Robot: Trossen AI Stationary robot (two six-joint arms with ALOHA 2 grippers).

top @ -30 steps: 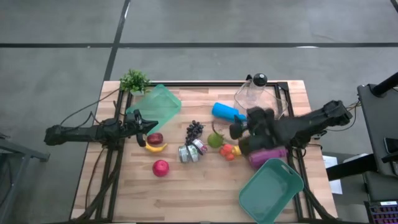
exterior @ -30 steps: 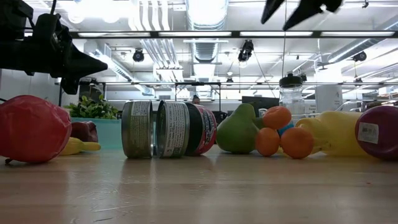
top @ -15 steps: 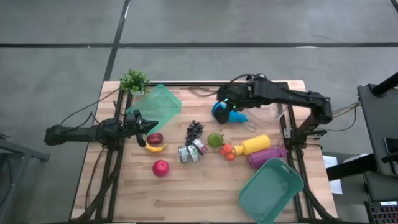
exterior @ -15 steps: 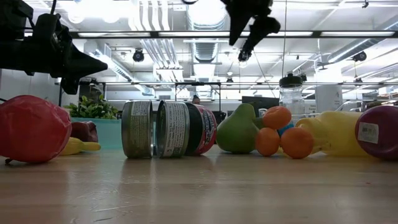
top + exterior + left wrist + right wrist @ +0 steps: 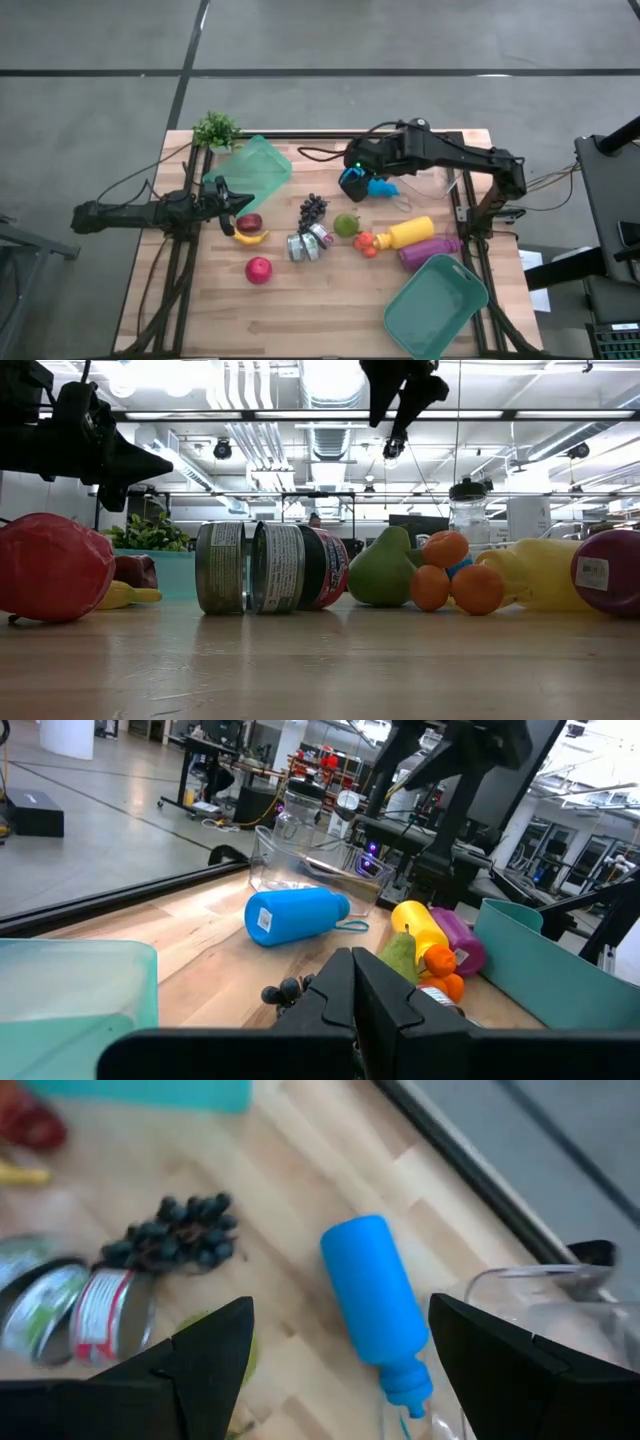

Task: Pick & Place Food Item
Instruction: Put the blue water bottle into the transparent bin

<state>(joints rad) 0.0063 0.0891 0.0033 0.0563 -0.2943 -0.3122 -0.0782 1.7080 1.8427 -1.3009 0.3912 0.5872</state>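
Food lies in the middle of the wooden table: dark grapes [image 5: 313, 207], a green pear [image 5: 346, 225], small orange fruits [image 5: 365, 243], a banana [image 5: 250, 237], a red apple [image 5: 258, 269] and tin cans [image 5: 308, 242]. My right gripper [image 5: 350, 178] hangs open high above the table, over the lying blue bottle [image 5: 375, 1305] and beside the grapes [image 5: 180, 1230]. Nothing is between its fingers [image 5: 210, 1360]. My left gripper [image 5: 240, 203] rests shut at the left side, near the banana, and holds nothing.
A teal bin [image 5: 253, 168] and a small plant [image 5: 216, 130] sit at the far left. Another teal bin [image 5: 436, 305] stands at the near right. A clear pitcher [image 5: 415, 150], a yellow bottle [image 5: 410, 232] and a purple bottle [image 5: 430, 250] crowd the right side.
My right gripper has swung from above the yellow and purple bottles toward the table's far edge and left. It has kept about the same height and rolled, and now hangs over the blue bottle, still open. No object has moved.
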